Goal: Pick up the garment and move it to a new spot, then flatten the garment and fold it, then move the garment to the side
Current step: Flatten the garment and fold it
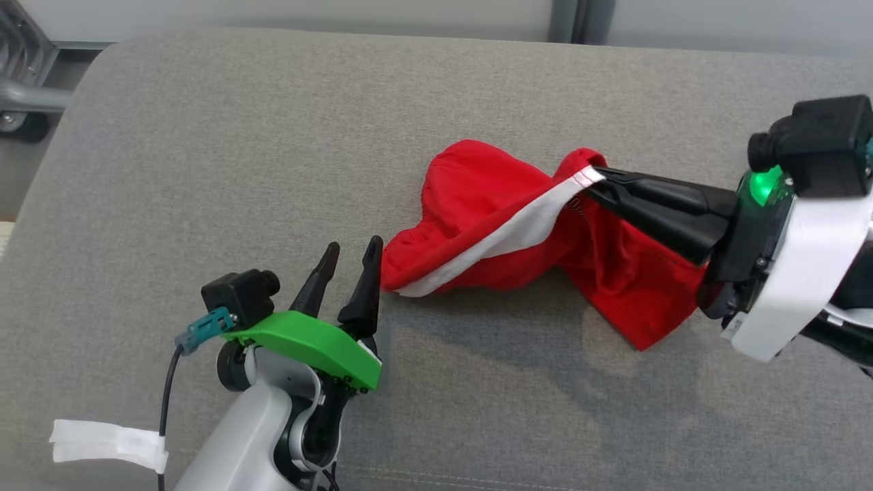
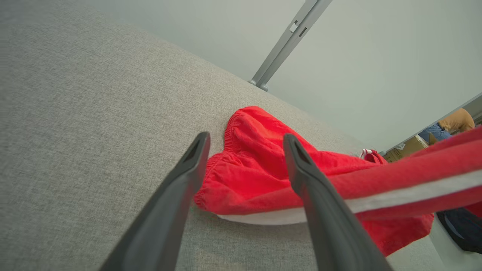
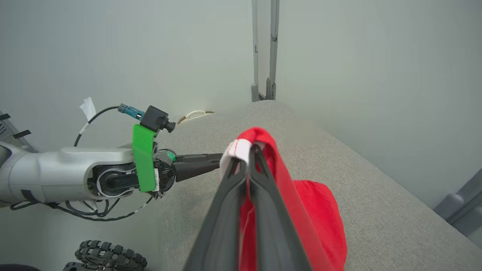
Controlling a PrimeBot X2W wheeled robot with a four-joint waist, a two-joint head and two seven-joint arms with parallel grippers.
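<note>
Garment (image 1: 477, 198), crumpled red cloth, white-striped, pinched in right pincer (image 1: 595, 183).

The head camera looks steeply down on the red garment (image 1: 491, 225); both wrist cameras face it low and close, from opposite sides.

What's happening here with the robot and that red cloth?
The robot is handling a red garment on a grey cushion. Its right hand is shut on the garment's edge by the white stripe and holds that end raised, while the other end rests on the cushion. The left hand is open, with its fingertips right by the resting end and not gripping it. The garment is bunched and twisted, not yet flattened or folded.
</note>
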